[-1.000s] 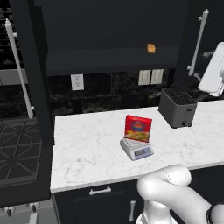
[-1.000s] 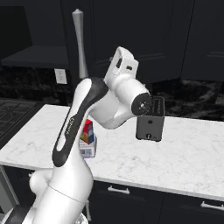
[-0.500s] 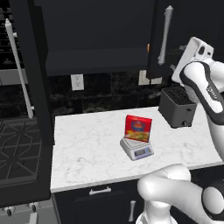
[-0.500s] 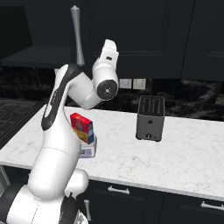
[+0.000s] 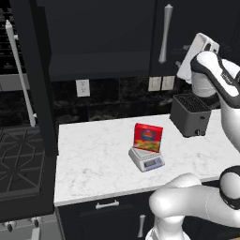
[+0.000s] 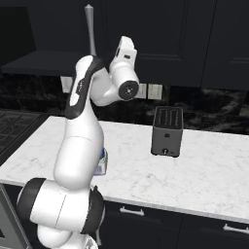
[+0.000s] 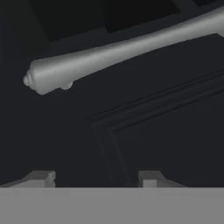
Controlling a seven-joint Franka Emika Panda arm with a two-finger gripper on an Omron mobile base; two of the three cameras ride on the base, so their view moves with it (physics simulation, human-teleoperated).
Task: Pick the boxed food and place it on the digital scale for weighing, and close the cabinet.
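The box (image 5: pixel 148 137) is standing upright on the scale (image 5: pixel 146 159) on the white tabletop (image 5: pixel 93 159), with a black toaster (image 5: pixel 190 115) sitting well apart. The fingers (image 7: pixel 97 179) are spread apart, gripping nothing, and are facing the cabinet (image 5: pixel 187 33) door just below its silver handle (image 7: pixel 118 50).

Boxed food (image 5: pixel 148 137): red carton, yellow food picture, blue emblem on front.
Digital scale (image 5: pixel 146 160): light grey body, bluish display panel.
Cabinet (image 5: pixel 117 33): flat black doors; silver-grey bar handle (image 7: pixel 122 48).
Toaster (image 5: pixel 190 115), right: black, small silver knob.
Counter (image 5: pixel 98 159): white marble with faint grey veining.
Backsplash (image 5: pixel 117 96): glossy black, pale outlet plates (image 5: pixel 83 87).
Arm (image 6: pixel 82 146): white with dark joints.
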